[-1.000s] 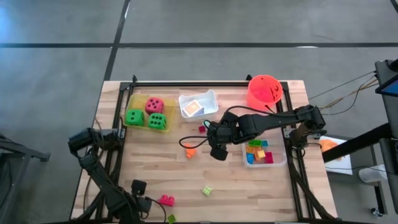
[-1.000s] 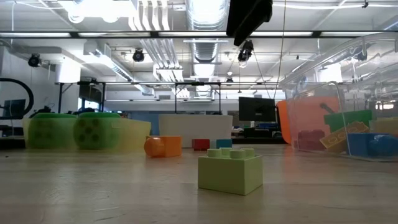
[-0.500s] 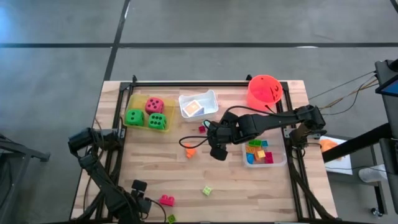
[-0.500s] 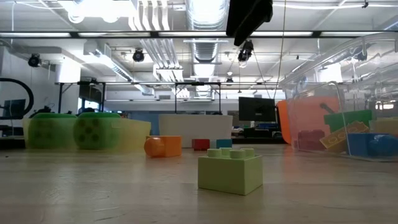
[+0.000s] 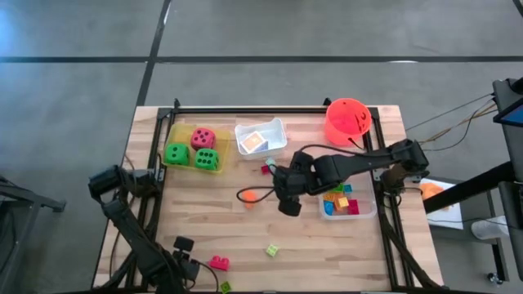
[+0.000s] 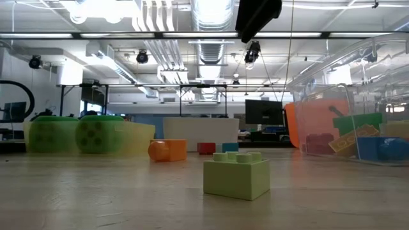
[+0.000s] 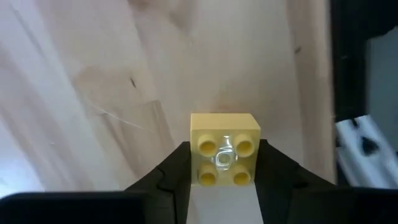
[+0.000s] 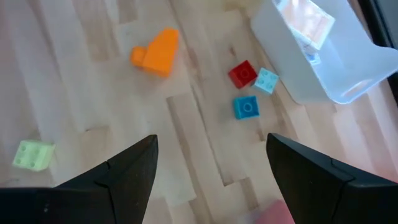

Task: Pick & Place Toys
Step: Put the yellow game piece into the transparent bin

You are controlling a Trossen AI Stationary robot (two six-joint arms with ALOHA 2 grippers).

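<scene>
My left gripper (image 7: 225,149) points down at the table's near left edge. It is shut on a small yellow brick (image 7: 224,149), which does not show in the high view (image 5: 225,287). My right gripper (image 8: 211,168) hangs open above the table's middle (image 5: 286,198), with nothing between its fingers. Below it on the wood lie an orange brick (image 8: 155,53), a red one (image 8: 242,73), two blue ones (image 8: 247,107) and a light green one (image 8: 34,154). A pink brick (image 5: 218,262) lies near the left arm. Three dice sit in the yellow tray (image 5: 173,135). My left gripper pinches the yellow brick's two opposite side walls (image 7: 194,163) between its two fingers (image 7: 177,171), coming from above and pointing down. The brick is level with its four studs up; whether it still rests on the wood, I cannot tell.
A white tray (image 5: 278,129) with a card stands at the far middle, and a round orange-red bucket (image 5: 347,118) at the far right. A clear tray (image 5: 324,214) with several bricks is at the right. The light green brick (image 6: 236,176) stands in the near middle.
</scene>
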